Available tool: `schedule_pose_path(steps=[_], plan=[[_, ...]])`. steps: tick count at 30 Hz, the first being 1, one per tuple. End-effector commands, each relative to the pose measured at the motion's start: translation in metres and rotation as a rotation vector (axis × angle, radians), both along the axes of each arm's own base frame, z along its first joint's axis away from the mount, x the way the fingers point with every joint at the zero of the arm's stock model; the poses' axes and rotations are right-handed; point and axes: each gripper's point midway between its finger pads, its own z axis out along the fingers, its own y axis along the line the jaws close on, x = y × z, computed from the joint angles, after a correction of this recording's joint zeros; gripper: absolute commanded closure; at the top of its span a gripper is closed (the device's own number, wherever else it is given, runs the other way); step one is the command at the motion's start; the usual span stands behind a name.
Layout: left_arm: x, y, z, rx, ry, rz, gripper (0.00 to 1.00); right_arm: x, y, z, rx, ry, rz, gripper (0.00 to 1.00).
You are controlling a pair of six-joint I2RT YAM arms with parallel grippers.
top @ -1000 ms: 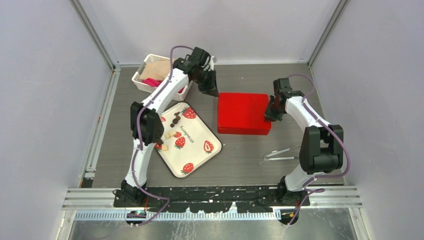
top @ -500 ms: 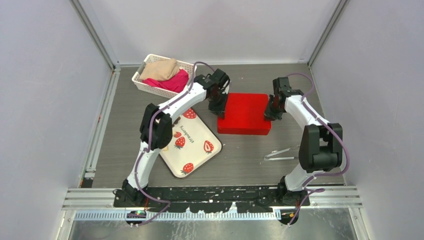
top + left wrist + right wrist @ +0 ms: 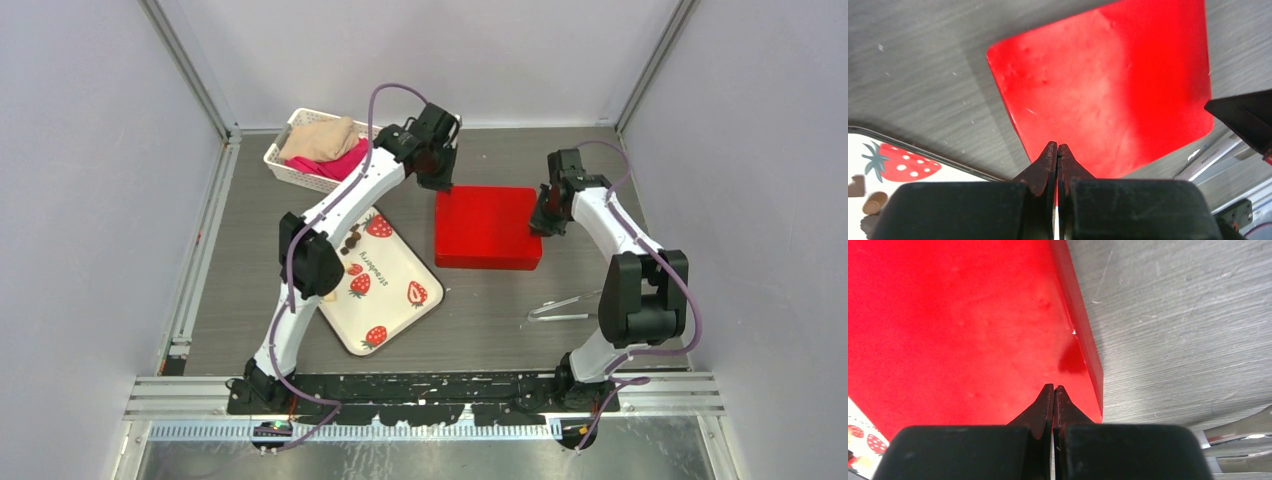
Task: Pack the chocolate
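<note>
Landmark: flat red rectangular box with its lid on, lying closed on the grey tabletop; every place below is given from it.
Chocolate: small dark and tan pieces on the white strawberry-print tray, left of the red box and well apart from it; what the closed box holds cannot be seen.
Left end effector: above the box's far-left corner, fingers pressed together, nothing between them; the left wrist view shows the tips meeting over the lid.
Right end effector: at the box's right edge, fingers likewise closed and empty, tips just inside that edge.
Stage: a shut box with pieces on the tray fits either a lid about to be lifted or one pressed down after some packing; the pictures do not settle which.
Doing it well: whichever it is, the two arms should work opposite edges evenly, so the lid stays level and the box does not slide toward the tray.
Box axis: long side runs left to right in the top view, short side toward the far wall, lid face up.
Tray axis: long side runs diagonally, from the far left down toward the near right.
Other: metal tongs near-right of the box.
</note>
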Motion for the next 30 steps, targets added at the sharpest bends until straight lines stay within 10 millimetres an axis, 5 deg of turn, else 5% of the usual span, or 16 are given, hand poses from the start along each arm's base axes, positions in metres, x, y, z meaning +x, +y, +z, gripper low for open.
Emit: schedule_pose_path(steps=[1,6,12,14,17,21,24,27,30], plan=[[0.024,0.006,0.049,-0.046,-0.146,0.053,1.00,0.027,-0.001,0.075,0.002,-0.230,-0.017,0.99],[-0.015,0.005,0.023,-0.082,-0.004,0.011,1.00,0.026,-0.001,0.089,0.007,-0.256,-0.018,0.99],[-0.058,0.012,-0.074,0.001,0.212,0.029,1.00,0.022,0.001,0.068,0.015,-0.209,-0.024,0.99],[-0.062,0.018,-0.088,0.043,0.251,0.039,1.00,0.023,0.001,0.068,0.014,-0.206,-0.022,0.99],[-0.051,0.016,-0.062,0.045,0.193,0.028,1.00,0.026,0.000,0.075,0.007,-0.216,-0.011,0.99],[-0.017,0.008,0.018,-0.027,-0.030,0.023,1.00,0.031,-0.002,0.087,0.002,-0.248,-0.013,0.99],[0.001,-0.001,0.058,-0.093,-0.137,0.028,1.00,0.032,-0.001,0.091,0.006,-0.259,-0.011,0.99],[0.026,-0.009,0.066,-0.110,-0.220,0.066,0.99,0.030,-0.001,0.091,0.008,-0.261,-0.014,0.99],[0.054,-0.013,0.047,-0.089,-0.269,0.121,1.00,0.029,-0.001,0.088,0.011,-0.250,-0.016,0.99]])
